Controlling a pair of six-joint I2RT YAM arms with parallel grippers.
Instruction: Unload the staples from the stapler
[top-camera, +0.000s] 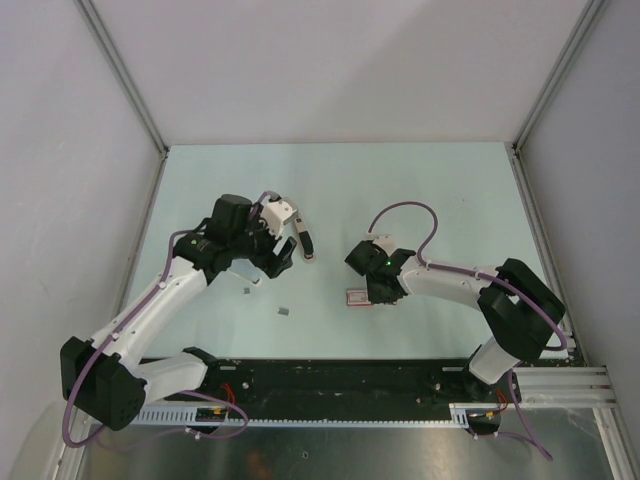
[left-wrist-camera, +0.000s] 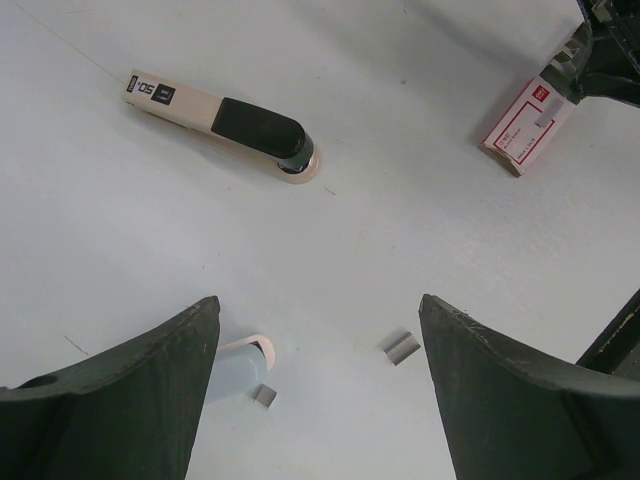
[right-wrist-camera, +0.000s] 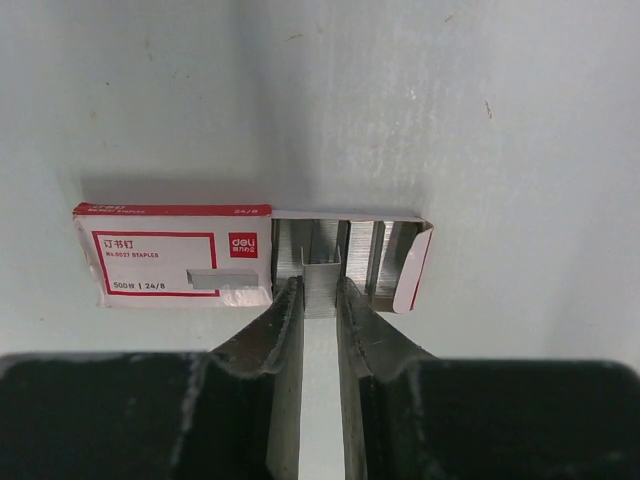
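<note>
Pale blue oblong (left-wrist-camera: 240, 365) half behind the left jaws

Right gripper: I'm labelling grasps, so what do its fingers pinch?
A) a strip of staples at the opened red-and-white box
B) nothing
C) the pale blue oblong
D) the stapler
A: the right gripper is closed on a strip of staples at the open end of the red-and-white box.

See stapler (top-camera: 306, 242) mid-table, staple box (top-camera: 358, 296) nearer on its right, loose staples (top-camera: 285, 312) left of box, staple strip (right-wrist-camera: 320, 285) in box tray.
</note>
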